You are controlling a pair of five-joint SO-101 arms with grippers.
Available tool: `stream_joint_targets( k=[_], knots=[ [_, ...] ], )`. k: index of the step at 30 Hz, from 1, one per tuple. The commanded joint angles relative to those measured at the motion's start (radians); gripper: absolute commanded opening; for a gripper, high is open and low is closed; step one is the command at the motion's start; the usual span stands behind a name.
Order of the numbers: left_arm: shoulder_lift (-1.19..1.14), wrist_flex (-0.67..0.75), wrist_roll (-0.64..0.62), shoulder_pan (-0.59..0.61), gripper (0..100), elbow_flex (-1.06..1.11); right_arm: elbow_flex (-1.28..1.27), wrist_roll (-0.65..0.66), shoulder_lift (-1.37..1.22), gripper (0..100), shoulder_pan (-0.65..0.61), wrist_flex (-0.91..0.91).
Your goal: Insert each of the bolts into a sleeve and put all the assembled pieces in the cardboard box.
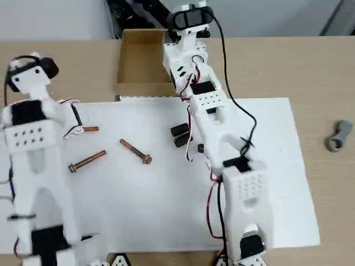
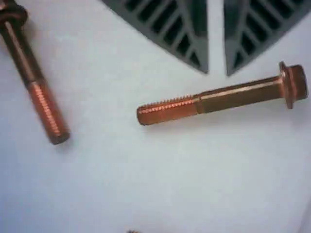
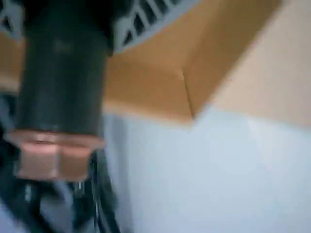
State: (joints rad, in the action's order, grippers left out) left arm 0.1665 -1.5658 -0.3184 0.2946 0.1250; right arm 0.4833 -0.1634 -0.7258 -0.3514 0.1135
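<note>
While the right gripper [image 3: 73, 22] is clamping a black sleeve [image 3: 60, 73] with a copper bolt head [image 3: 52, 155] sticking out of its end, it is hanging by the cardboard box [image 1: 138, 69], at that box's 3 o'clock wall. Box is sitting on the table [image 1: 310, 61] against the 12 o'clock edge of the white sheet [image 1: 138, 210], toward 11; a box corner is showing right behind the held piece in the right wrist view. Left gripper [image 2: 216, 68] is hovering over the sheet's 9 o'clock side, jaws parted by a narrow gap, gripping nothing. Near bolt [image 2: 223, 97] is lying flat just beside its tips, not touching them; far bolt [image 2: 34, 82] is lying well apart from that one. High view is giving three loose bolts on the sheet: outer bolt [image 1: 87, 160] toward 9 o'clock, middle bolt [image 1: 136, 151] nearer centre, short-looking bolt [image 1: 90, 128] partly tucked under the left arm. Two spare sleeves [image 1: 180, 135] are sitting side by side near centre, just beside the right arm. Grey metal part [image 1: 339, 136] is lying on bare table at 3 o'clock, well apart from everything else.
</note>
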Motion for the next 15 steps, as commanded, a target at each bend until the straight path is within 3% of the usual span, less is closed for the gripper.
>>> stream_joint_targets(
  k=[1, 4, 9, 15],
  knots=[
    [-0.086, 0.020, -0.072, 0.008, 1, -0.079, 0.221, -0.006, -0.096, 0.9, 0.013, 0.024],
    [-0.180, 0.015, -0.121, 0.008, 1, -0.145, 0.359, -0.003, -0.203, 2.4, 0.012, 0.065],
    [-0.339, 0.011, -0.186, 0.008, 3, -0.240, 0.580, -0.003, -0.344, 15.0, 0.012, 0.194],
    [-0.482, 0.014, -0.400, 0.049, 12, -0.344, 0.779, -0.003, -0.464, 14.3, 0.012, 0.278]
  ],
)
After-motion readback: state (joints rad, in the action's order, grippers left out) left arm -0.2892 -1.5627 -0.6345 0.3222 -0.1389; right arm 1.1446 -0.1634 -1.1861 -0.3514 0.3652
